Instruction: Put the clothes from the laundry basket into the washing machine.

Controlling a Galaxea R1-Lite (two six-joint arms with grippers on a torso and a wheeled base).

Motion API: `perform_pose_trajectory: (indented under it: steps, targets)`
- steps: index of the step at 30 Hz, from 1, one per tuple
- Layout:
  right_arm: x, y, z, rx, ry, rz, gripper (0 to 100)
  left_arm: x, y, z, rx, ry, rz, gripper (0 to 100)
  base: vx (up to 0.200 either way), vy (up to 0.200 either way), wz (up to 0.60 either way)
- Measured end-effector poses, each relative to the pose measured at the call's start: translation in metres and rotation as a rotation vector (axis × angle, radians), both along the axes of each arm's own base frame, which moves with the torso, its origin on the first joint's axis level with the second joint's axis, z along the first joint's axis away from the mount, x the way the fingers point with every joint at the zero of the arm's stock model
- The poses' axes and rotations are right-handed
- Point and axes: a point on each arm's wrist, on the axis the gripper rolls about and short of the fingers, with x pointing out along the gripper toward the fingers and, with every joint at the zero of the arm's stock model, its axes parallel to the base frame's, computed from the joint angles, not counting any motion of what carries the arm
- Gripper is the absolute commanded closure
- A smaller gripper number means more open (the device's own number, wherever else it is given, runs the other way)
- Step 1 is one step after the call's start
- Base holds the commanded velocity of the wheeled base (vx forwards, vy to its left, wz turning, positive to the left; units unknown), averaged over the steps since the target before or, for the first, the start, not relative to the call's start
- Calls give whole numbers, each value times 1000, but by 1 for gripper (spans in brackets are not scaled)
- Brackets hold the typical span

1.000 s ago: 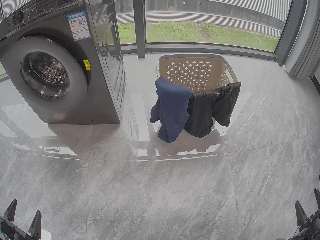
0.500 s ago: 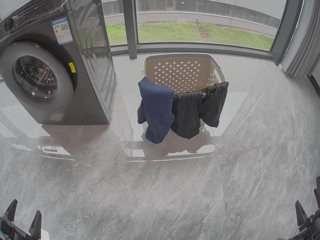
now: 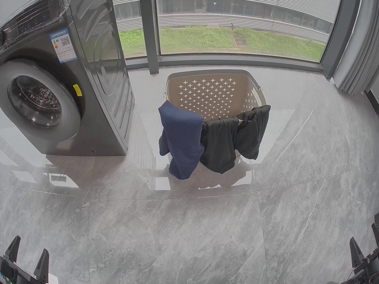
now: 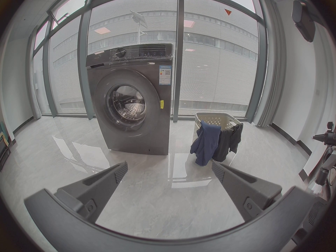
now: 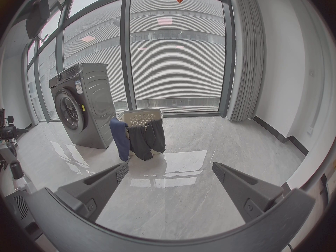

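Blue cloth [image 3: 179, 139] and dark clothes [image 3: 233, 141] hang over laundry basket [image 3: 213, 95] front rim, beside washing machine [image 3: 98, 79]. Left pincer [image 3: 30, 244] and right pincer [image 3: 363, 233] wide, empty, well apart from clothes.

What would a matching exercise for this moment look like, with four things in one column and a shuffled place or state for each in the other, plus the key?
Column A
1. blue garment
2. black garment
3. washing machine
4. left end effector

Column B
a. draped over the laundry basket rim, on the side away from the machine
b. open and empty, low at the robot's left
c. draped over the basket rim, on the side nearer the machine
d. stands to the robot's left of the basket

Pairs: 1-c, 2-a, 3-d, 4-b
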Motion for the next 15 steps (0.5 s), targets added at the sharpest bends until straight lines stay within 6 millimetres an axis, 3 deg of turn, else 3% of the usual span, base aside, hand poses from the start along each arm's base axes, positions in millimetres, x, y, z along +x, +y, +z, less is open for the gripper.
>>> perform_pose_trajectory:
  steps: [12, 15]
  targets:
    - [0, 0, 0, 0, 0, 0, 0, 0, 0, 0, 0, 0, 0, 0, 200, 0, 0]
    - [0, 0, 0, 0, 0, 1, 0, 0, 0, 0, 0, 0, 1, 0, 0, 0, 0]
